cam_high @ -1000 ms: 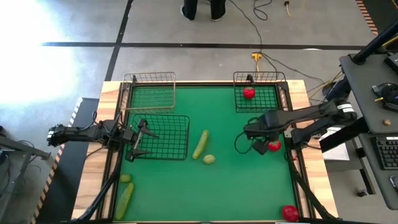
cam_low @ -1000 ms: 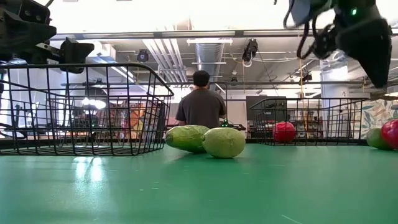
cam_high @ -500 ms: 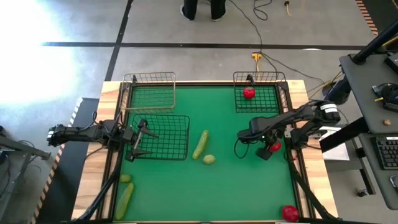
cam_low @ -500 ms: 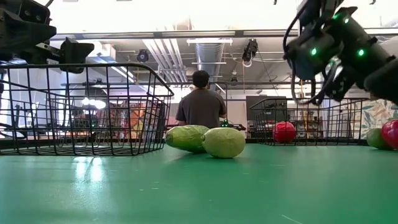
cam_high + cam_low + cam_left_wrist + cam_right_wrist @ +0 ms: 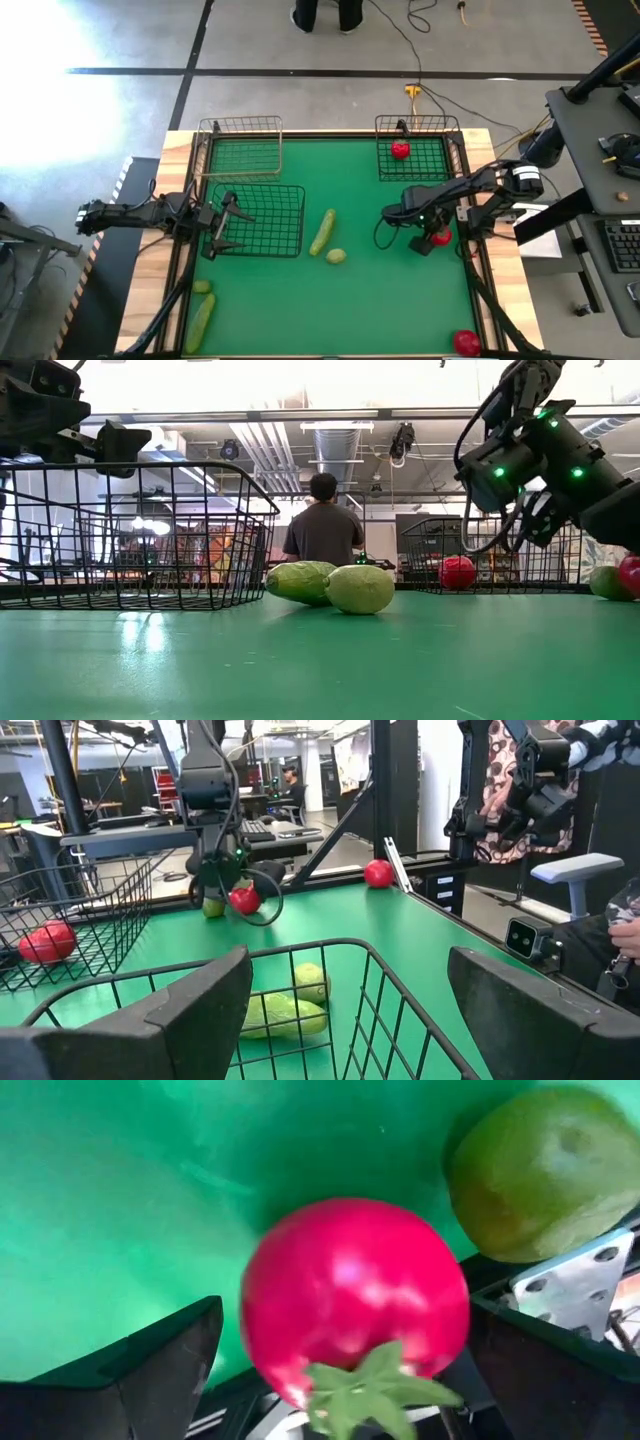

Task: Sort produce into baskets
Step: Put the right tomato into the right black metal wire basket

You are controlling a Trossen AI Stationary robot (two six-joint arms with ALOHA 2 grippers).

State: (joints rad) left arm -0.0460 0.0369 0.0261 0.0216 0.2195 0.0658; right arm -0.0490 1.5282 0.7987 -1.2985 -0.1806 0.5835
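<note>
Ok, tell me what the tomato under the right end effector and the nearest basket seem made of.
Tomato: probably glossy moulded plastic, showing bright highlights and a stiff green top. Basket: thin black wire mesh, likely coated metal, see-through grid. The right end effector is open around the tomato.

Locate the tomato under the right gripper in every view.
High view: tomato near the table's right edge, by the right gripper.
Low view: at the far right edge.
Left wrist view: middle-left.
Right wrist view: center.
Shared landmark: the lime beside it.
</note>
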